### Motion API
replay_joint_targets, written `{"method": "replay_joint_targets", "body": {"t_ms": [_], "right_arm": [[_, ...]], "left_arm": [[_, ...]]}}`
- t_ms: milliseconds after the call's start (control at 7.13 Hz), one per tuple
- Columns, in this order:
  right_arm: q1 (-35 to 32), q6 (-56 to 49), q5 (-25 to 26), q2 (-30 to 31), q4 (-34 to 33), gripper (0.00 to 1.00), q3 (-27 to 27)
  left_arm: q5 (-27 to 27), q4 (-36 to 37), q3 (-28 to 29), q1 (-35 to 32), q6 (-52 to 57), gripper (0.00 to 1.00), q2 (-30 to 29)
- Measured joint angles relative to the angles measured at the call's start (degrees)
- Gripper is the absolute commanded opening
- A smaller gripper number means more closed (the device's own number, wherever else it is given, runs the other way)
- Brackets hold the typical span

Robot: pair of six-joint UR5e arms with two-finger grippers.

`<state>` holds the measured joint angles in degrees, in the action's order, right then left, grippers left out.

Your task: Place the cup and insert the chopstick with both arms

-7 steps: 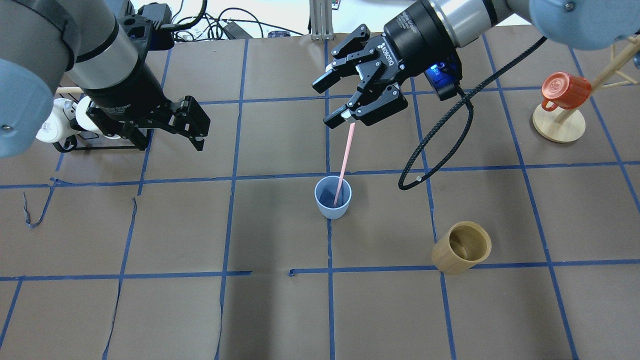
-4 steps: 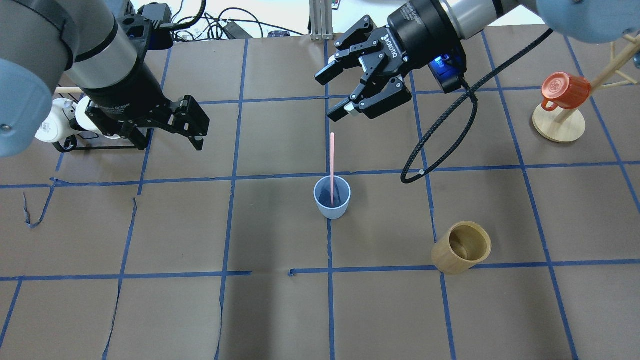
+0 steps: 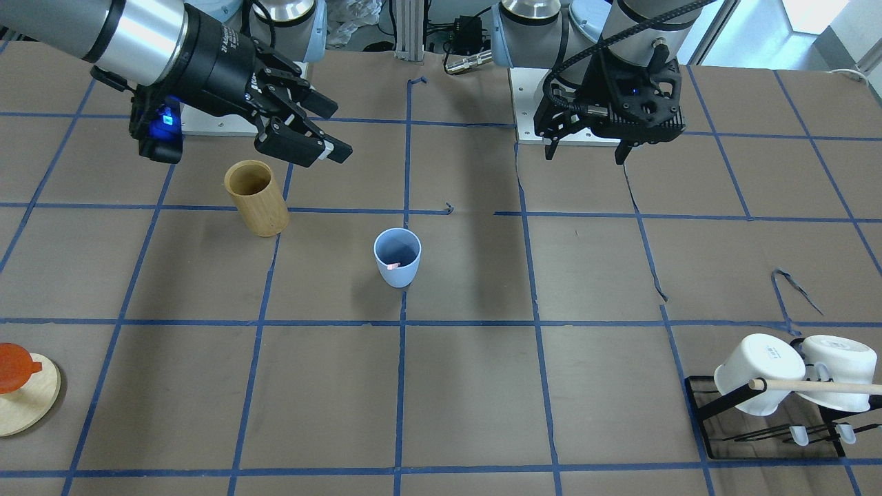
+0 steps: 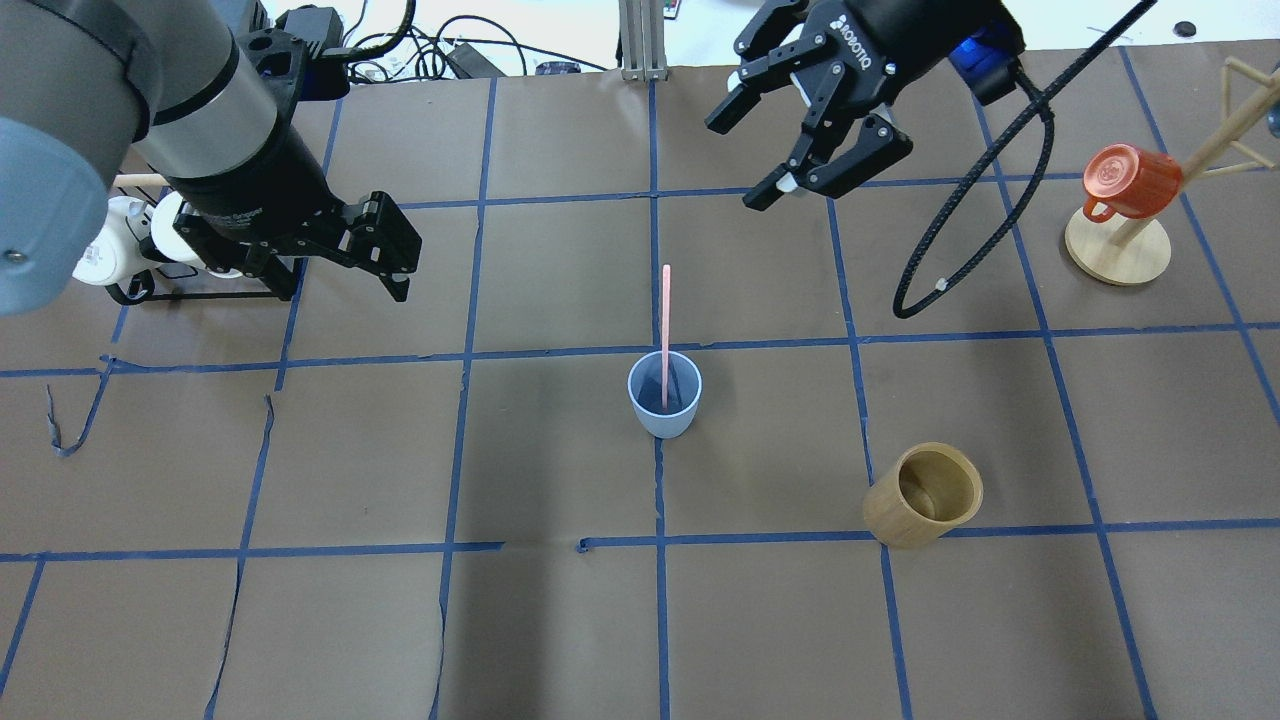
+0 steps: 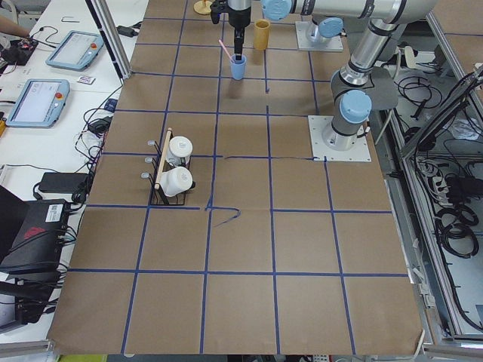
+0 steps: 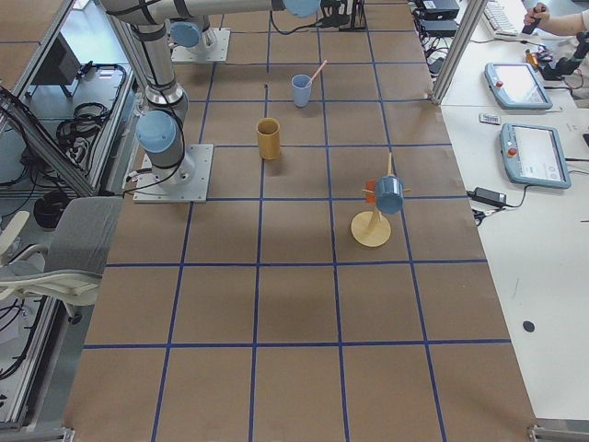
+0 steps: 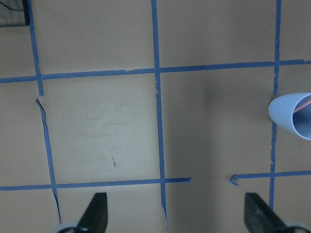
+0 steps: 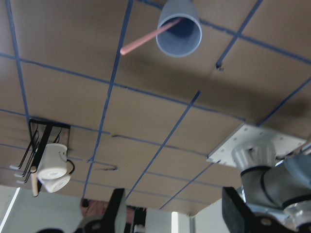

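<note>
Overhead view as clock face, blue cup (image 4: 664, 397) as centre. Upright mid-table on blue tape line. Pink chopstick (image 4: 665, 320) inside, lower end in cup, upper end past rim, leaning toward 12 o'clock. Touched by neither gripper.

Right gripper (image 4: 738, 160) at 1 o'clock from cup, well apart, raised off table. Fingers spread wide, holding nothing.

Left gripper (image 7: 176, 216) at 10 o'clock from cup, well apart, pointing down at bare table. Fingers spread wide in wrist view, nothing between them. Cup at 3 o'clock edge of that view.

Wooden cup (image 4: 922, 495) at 4 o'clock, standing, open end up. Red mug (image 4: 1130, 178) at 2 o'clock, hung on wooden stand (image 4: 1117, 255) near table edge. Wire rack (image 3: 758, 420) with two white mugs (image 3: 758, 375) at 10 o'clock, beyond left gripper.
</note>
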<state>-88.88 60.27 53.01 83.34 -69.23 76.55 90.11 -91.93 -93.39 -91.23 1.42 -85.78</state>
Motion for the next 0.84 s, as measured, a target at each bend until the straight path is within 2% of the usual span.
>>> {"method": "replay_joint_targets", "body": {"t_ms": [280,421,561,701,841], "right_arm": [[0.09,-14.3,16.36,0.32,0.26,0.9,-0.62],[0.1,-22.38,22.92,0.71,0.29,0.99,-0.58],[0.1,-32.44,29.34,1.32,0.15,1.0,-0.46],[0.14,-40.93,34.49,1.97,-0.01,1.0,-0.4],[0.08,-44.95,37.13,2.72,-0.19,1.0,-0.31]], "left_arm": [[0.12,0.02,-0.03,0.23,0.05,1.0,0.0],[0.14,0.04,-0.03,0.27,0.07,1.0,0.0],[0.15,0.02,-0.04,0.27,0.07,1.0,0.01],[0.15,0.01,-0.04,0.27,0.08,1.0,0.05],[0.21,0.0,-0.04,0.27,0.1,1.0,0.07]]}}
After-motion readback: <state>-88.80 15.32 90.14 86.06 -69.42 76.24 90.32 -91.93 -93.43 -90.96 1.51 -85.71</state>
